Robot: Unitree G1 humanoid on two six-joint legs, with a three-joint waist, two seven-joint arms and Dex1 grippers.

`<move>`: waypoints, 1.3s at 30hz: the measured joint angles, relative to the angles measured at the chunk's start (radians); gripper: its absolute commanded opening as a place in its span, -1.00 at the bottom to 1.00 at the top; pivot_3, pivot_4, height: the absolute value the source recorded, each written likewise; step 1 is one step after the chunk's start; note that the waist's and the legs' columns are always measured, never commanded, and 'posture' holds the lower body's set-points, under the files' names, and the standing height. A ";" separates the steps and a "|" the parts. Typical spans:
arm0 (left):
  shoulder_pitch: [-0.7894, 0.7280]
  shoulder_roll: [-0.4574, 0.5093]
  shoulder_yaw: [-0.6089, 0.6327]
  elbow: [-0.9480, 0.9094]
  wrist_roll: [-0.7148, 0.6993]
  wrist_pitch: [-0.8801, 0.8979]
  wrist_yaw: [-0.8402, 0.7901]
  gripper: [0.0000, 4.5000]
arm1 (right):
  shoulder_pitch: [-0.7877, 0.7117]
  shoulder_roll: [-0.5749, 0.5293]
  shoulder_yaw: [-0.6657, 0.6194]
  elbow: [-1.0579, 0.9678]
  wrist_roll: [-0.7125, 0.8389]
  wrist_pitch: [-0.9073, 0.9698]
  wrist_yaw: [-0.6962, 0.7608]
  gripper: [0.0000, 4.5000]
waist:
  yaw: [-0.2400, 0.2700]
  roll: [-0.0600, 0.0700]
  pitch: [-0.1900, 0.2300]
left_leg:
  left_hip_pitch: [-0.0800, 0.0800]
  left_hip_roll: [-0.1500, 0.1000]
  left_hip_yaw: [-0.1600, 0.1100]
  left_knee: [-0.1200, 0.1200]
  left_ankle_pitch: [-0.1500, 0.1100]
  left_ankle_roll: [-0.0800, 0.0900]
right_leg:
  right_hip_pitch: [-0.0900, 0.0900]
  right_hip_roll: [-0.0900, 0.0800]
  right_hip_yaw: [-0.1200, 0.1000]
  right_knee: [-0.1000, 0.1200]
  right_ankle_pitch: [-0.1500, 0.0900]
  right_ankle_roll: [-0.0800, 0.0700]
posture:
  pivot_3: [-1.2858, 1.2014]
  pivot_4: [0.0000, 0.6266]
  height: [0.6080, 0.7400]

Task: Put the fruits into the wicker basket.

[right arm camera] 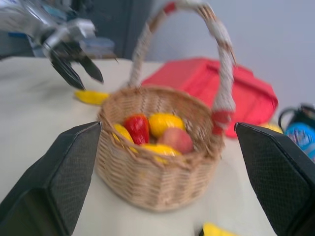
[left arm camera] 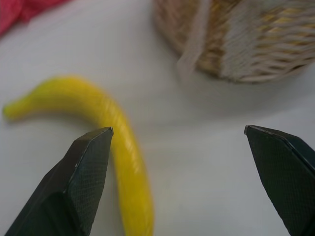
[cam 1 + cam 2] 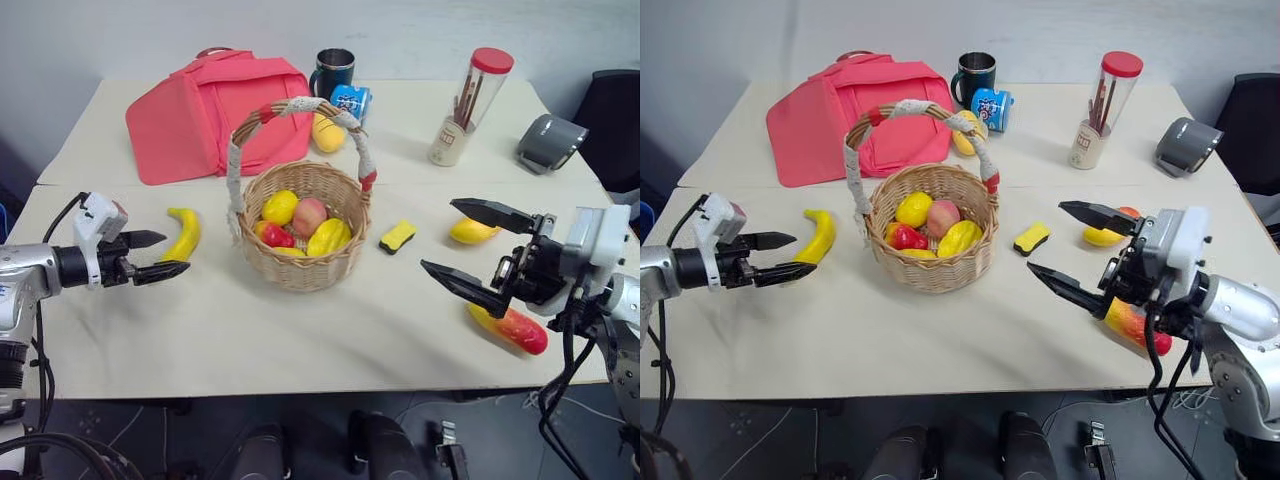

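The wicker basket (image 3: 300, 265) stands mid-table with several yellow and red fruits inside. A yellow banana (image 3: 185, 233) lies on the table to its left. My left gripper (image 3: 170, 253) is open and empty, its tips just short of the banana (image 2: 118, 142). My right gripper (image 3: 440, 236) hovers open and empty to the right of the basket (image 1: 157, 177), pointing at it. A long yellow-red mango (image 3: 515, 328) lies beneath the right hand. A rounder mango (image 3: 472, 232) lies just behind the upper finger.
A yellow-and-black sponge (image 3: 397, 236) lies right of the basket. Behind it are a red bag (image 3: 210, 110), another yellow fruit (image 3: 327, 133), a dark mug (image 3: 333, 68), a blue can (image 3: 350, 100), a red-lidded jar (image 3: 465, 105) and a grey object (image 3: 550, 142).
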 measured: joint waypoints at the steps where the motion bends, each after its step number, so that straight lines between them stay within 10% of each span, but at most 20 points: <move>1: 0.026 0.001 0.041 -0.025 -0.026 -0.025 -0.040 1.00 | -0.040 -0.024 0.018 0.042 -0.027 0.031 -0.003 0.98 | -0.005 0.000 0.000 | 0.000 0.000 0.000 0.001 0.000 0.001 | 0.000 -0.001 0.000 0.001 0.000 0.000 | 0.03 -0.52 1.00; 9: 0.218 0.023 0.276 -0.346 -0.236 0.126 -0.111 1.00 | -0.501 -0.057 0.371 0.494 -0.371 0.070 0.125 0.98 | -0.022 0.001 0.001 | -0.003 0.000 0.001 0.010 0.000 0.001 | -0.006 -0.007 0.005 0.007 0.000 -0.001 | 0.03 -0.52 1.00; 19: 0.364 -0.018 0.486 -0.596 -0.438 0.307 -0.003 1.00 | -1.037 0.180 0.699 1.424 -0.839 -0.452 0.381 0.98 | -0.037 0.003 0.002 | -0.006 0.000 0.002 0.011 0.000 0.000 | -0.008 -0.004 0.005 0.010 0.000 -0.001 | 0.03 -0.52 1.00; 39: 0.483 -0.127 0.401 -0.856 -0.462 0.259 0.100 1.00 | -1.221 0.377 0.734 1.802 -1.155 -0.673 0.390 0.81 | -0.051 0.005 0.003 | -0.011 0.001 -0.004 0.014 0.000 -0.002 | -0.008 -0.006 0.008 0.010 -0.001 -0.001 | 0.03 -0.52 1.00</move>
